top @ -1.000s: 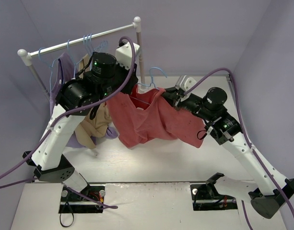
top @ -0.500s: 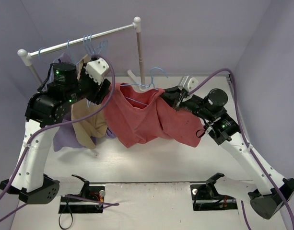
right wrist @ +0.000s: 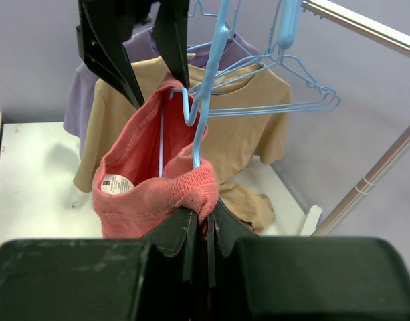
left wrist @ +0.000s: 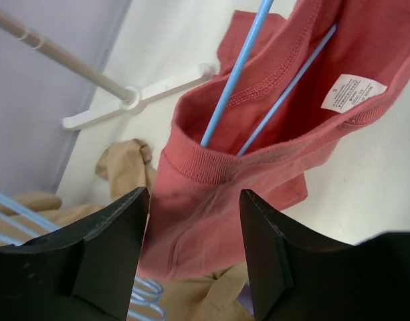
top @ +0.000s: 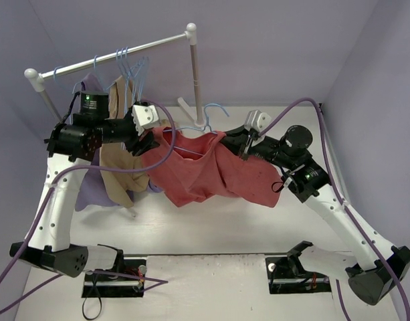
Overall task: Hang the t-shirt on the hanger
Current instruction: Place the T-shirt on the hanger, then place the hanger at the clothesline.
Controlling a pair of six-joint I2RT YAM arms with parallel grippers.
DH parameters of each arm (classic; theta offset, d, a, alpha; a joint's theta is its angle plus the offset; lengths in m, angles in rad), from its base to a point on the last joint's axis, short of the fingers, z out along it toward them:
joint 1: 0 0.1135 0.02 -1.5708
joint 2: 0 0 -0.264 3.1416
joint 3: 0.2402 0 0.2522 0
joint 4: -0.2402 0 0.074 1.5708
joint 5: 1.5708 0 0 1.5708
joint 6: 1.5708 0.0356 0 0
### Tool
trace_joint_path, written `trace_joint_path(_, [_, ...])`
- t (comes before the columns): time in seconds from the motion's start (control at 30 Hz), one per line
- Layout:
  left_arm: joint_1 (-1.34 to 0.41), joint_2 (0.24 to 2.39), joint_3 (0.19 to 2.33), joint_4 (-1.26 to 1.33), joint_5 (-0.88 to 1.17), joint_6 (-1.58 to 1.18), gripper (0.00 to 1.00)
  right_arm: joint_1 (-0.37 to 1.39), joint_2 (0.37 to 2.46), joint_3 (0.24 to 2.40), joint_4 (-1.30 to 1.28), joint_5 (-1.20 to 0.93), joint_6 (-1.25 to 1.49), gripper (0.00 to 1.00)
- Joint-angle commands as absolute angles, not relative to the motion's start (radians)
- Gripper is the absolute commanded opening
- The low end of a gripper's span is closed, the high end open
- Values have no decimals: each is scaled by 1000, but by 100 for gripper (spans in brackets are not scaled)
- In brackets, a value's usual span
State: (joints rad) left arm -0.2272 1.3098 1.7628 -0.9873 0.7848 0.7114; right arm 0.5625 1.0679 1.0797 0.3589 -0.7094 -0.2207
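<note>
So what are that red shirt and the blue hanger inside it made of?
The t-shirt looks like soft matte knit cloth, perhaps cotton: ribbed collar, stitched seams, limp folds. The hanger seems a thin, smooth light-blue rod, coated wire or plastic; I cannot tell which.

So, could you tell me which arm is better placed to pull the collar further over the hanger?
Probably left: the left pincer is open beside the free collar of the t-shirt; the right pincer is shut holding it.
</note>
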Motion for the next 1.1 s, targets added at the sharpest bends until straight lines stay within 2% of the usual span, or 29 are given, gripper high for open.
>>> trace_joint_path(0.0, [-222,1315,1763,-992,899,841,51,557,1059,1089,514,-757,-200,0])
trace_joint_path(0.03, [-222,1324,1767,-1004,902,858,49,557,1057,1087,514,-763,-199,0])
trace_joint_path(0.07, [-222,1334,1770,-1012,904,866,38,557,1054,1085,514,-766,-198,0])
trace_joint_path(0.13, [-222,1343,1764,-1015,920,871,25,557,1052,1082,512,-770,-196,0])
trace_joint_path(0.23, [-224,1340,1737,-1015,953,876,18,557,1045,1073,512,-779,-196,0])
trace_joint_path(0.33, [-224,1311,1694,-1015,1037,887,5,553,1040,1060,505,-799,-193,0])
trace_joint_path(0.4, [-228,1291,1659,-1015,1069,887,1,549,1036,1051,498,-812,-190,0])
trace_joint_path(0.53, [-268,1230,1598,-1014,1109,861,0,534,1025,1028,477,-853,-173,0])
trace_joint_path(0.77, [-397,1167,1526,-1017,1066,804,0,511,1004,984,445,-892,-150,0])
trace_joint_path(1.07, [-457,1200,1563,-1020,1068,670,0,509,969,946,388,-913,-146,0])
